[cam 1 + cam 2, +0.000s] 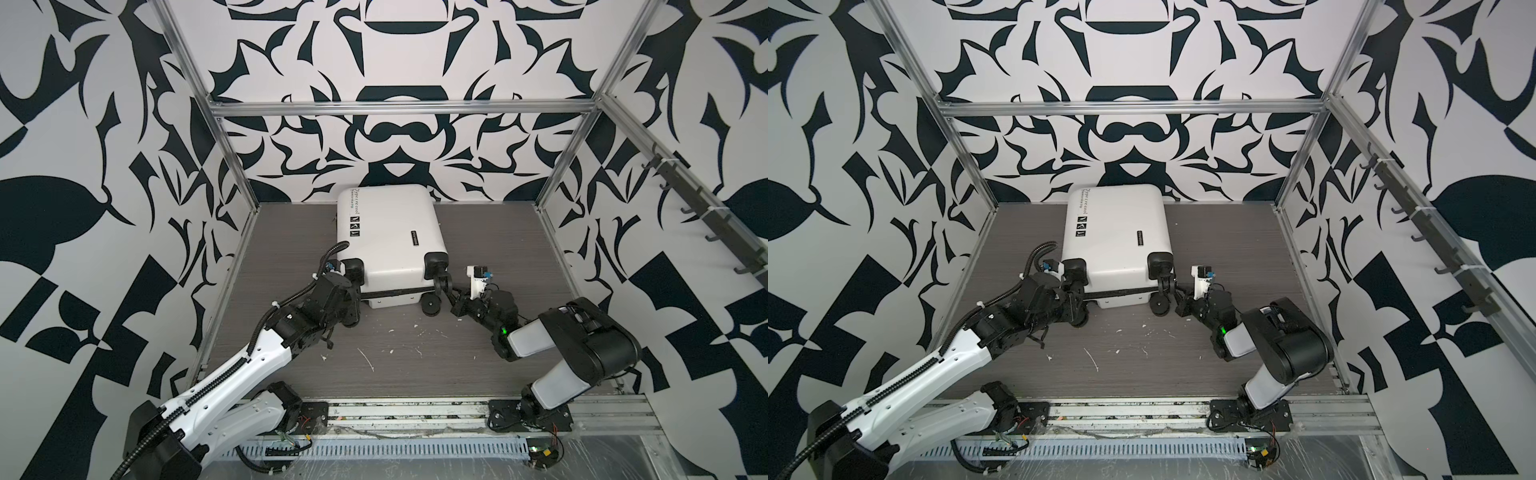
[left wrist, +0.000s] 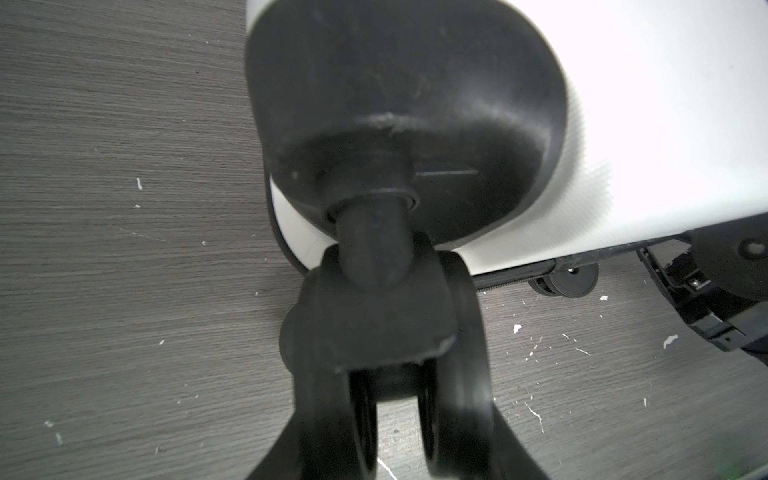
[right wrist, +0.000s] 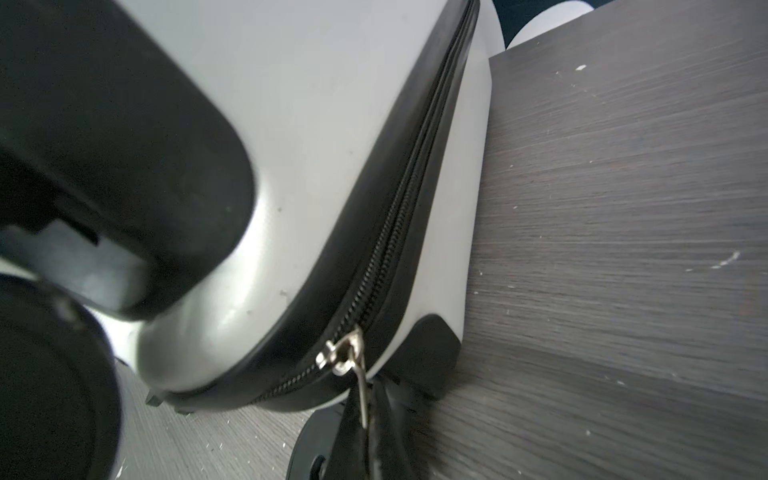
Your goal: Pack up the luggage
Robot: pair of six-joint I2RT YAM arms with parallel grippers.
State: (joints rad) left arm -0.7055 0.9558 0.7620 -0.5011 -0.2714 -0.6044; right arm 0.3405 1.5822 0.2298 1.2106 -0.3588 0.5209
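Observation:
The white hard-shell luggage [image 1: 390,232] [image 1: 1117,232] lies flat and closed at the back middle of the table, wheels toward me. My left gripper [image 1: 352,297] [image 2: 386,374] is shut on its near-left black spinner wheel [image 2: 386,324], a finger on either side of the wheel. At the near-right corner, my right gripper [image 1: 449,296] [image 3: 370,415] is shut on the metal zipper pull [image 3: 360,374]. The black zipper [image 3: 407,199] is still open along the shell's right side. The luggage's inside is hidden.
The grey wood-grain table [image 1: 395,361] carries white flecks and scratches. Aluminium frame posts [image 1: 232,158] stand at the corners against patterned walls. A rack of dark hooks [image 1: 702,212] hangs on the right wall. The arms' bases sit on the front rail [image 1: 415,409].

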